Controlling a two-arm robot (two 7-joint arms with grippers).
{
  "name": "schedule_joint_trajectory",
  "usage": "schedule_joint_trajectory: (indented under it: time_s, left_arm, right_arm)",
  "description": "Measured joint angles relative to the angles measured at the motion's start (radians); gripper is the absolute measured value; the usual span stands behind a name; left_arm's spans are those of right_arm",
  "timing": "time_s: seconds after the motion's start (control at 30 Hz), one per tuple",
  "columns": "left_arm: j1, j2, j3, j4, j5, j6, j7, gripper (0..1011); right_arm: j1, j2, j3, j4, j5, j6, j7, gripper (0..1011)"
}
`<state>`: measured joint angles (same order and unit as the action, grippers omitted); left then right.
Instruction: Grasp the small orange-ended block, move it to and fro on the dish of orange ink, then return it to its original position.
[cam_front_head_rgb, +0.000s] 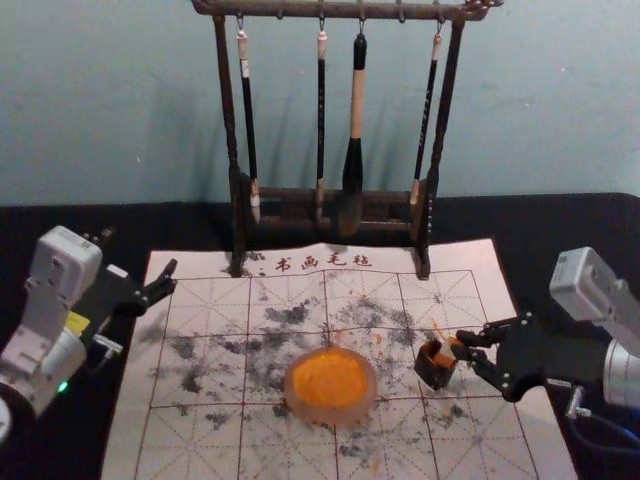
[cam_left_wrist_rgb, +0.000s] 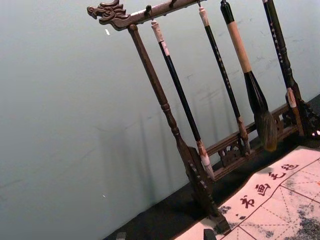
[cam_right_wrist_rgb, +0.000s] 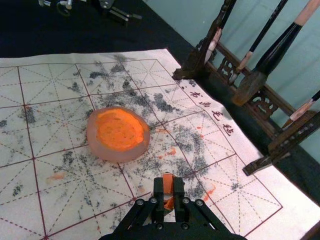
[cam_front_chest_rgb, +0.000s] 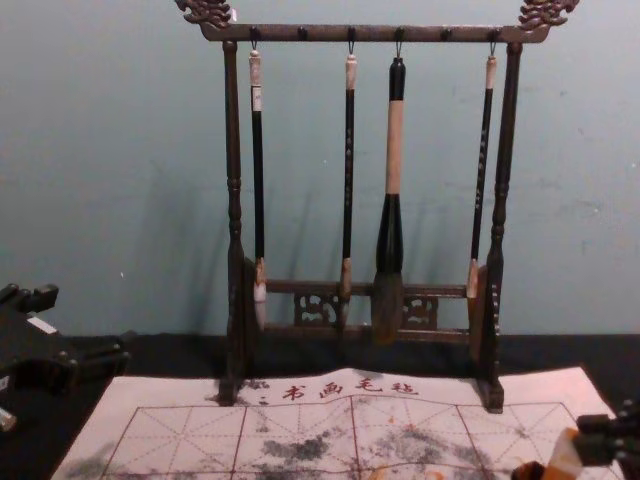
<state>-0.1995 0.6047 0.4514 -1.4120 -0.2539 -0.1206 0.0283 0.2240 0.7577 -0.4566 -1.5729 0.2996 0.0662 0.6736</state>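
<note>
Orange-ended, the small block is pinched in the right end effector, beside a small dark box. Left of that grip, across open, ink-smudged mat, lies the dish of orange ink; the mat's right edge runs beneath the gripper's body. Ahead, characters read 书画毛毡, before a brush rack; lettering on the shafts is too small to read. Well left, the left end effector spreads its fingers at the mat's edge.
</note>
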Motion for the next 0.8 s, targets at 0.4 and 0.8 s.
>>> schedule_joint_trajectory:
  time_s: [0.4, 0.8]
  left_arm:
    - [0.0, 0.0, 0.0, 0.0, 0.0, 0.0, 0.0, 1001]
    - [0.0, 0.0, 0.0, 0.0, 0.0, 0.0, 0.0, 1001]
  right_arm:
    - [0.028, -0.025, -0.021, 0.043, -0.008, 0.012, 0.003, 82]
    - [0.039, -0.032, -0.028, 0.061, -0.011, 0.022, 0.002, 82]
